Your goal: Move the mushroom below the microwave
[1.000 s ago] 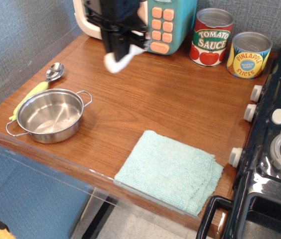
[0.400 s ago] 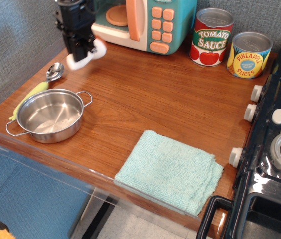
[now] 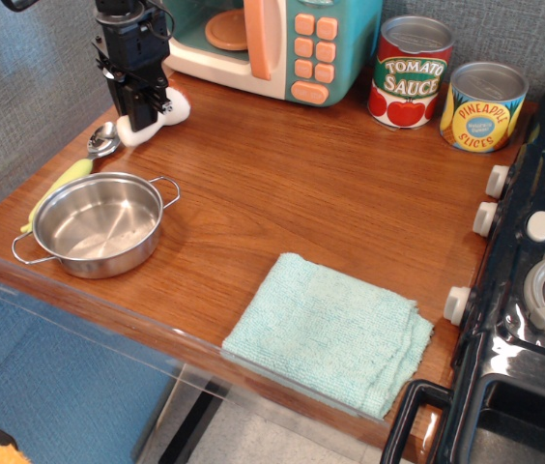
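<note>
The teal and cream microwave [image 3: 303, 48] stands at the back of the wooden table, with its peach handle and buttons and an orange plate inside. My black gripper [image 3: 143, 108] is low at the microwave's front left corner, shut on the mushroom [image 3: 175, 106]. The mushroom's cream-white stem shows at the fingers; the cap's pale underside shows to their right. The mushroom sits at or just above the table surface, right beside the spoon.
A metal spoon [image 3: 104, 141] with a yellow handle lies left of the gripper. A steel pot [image 3: 99, 224] stands at the front left. A light-blue cloth [image 3: 330, 331] lies at the front. A tomato sauce can [image 3: 410, 72] and a pineapple can [image 3: 485, 106] stand back right. A black stove [image 3: 543, 290] is at the right.
My gripper carried the mushroom from in front of the microwave door to the left and down, ending low at the table by the spoon.
</note>
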You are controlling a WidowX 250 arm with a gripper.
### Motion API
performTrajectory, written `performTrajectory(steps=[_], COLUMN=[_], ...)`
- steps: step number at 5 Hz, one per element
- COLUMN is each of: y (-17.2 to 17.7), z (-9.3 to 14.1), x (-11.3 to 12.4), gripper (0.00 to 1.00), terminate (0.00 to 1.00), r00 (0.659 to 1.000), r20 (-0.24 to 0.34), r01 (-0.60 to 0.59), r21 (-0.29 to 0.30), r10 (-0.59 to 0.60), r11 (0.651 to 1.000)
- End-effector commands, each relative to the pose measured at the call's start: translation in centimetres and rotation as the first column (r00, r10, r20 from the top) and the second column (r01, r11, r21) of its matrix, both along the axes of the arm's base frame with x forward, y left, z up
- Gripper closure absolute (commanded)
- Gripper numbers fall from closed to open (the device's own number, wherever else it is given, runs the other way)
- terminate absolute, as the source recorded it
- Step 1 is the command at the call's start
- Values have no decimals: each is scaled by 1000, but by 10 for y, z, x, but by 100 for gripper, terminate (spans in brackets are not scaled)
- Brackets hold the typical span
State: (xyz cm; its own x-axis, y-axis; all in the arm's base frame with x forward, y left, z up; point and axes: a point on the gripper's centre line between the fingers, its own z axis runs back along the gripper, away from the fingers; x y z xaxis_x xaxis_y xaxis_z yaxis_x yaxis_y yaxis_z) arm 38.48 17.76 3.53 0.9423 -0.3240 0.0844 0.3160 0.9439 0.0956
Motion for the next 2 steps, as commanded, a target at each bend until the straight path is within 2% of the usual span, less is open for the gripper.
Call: performTrajectory(steps=[1, 2], y=[-12, -15], z=[86, 123], x=[5, -15], gripper=[0, 0], terminate=[0, 0], r00=[991, 984], r20=[124, 134], r01=[-56, -128], r21=[32, 44], r10=[52, 121], r11=[998, 991])
